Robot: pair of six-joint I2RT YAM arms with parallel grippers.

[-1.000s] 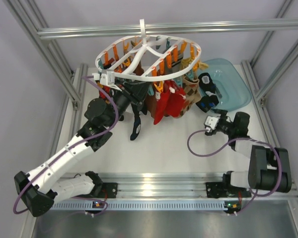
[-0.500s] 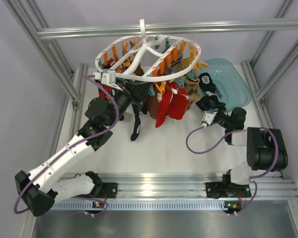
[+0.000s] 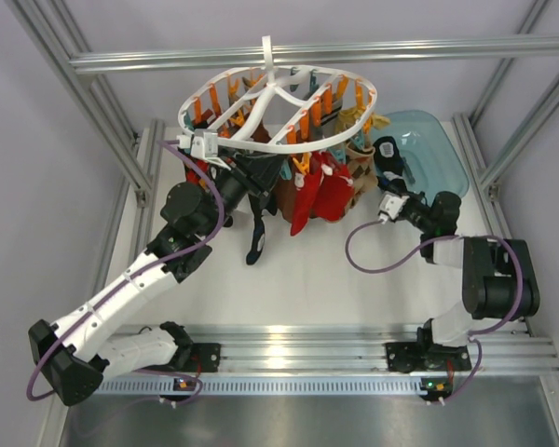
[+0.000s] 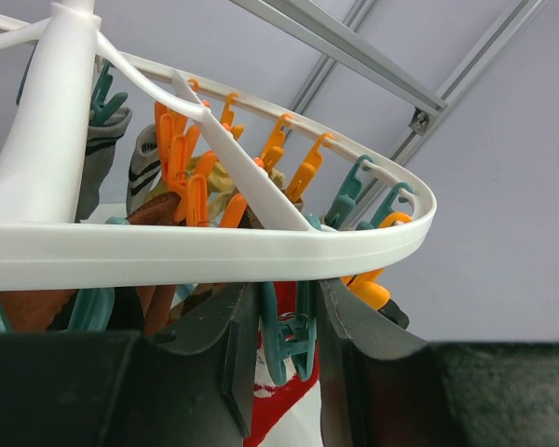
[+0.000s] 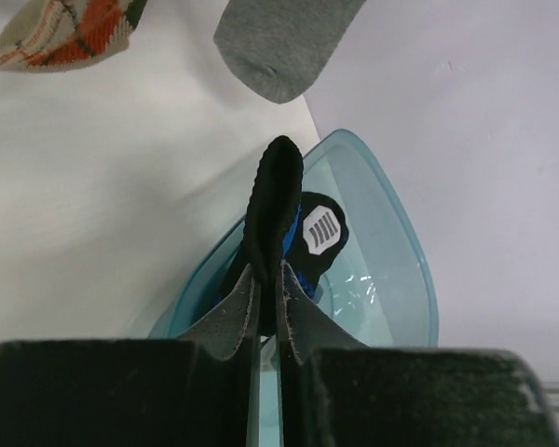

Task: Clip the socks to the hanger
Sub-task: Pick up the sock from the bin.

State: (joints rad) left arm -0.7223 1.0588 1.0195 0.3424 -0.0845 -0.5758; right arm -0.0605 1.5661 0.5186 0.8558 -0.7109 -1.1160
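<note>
Navy sock [image 5: 275, 196] in right gripper [image 5: 268, 279] — by teal tub [image 5: 377, 279].

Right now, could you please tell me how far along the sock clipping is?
Done: a first dark sock appears to hang from the hanger. In hand: the right claw is shut on a second dark sock above the blue tub; the left claw straddles a teal clip. Left: clipping that sock.
</note>
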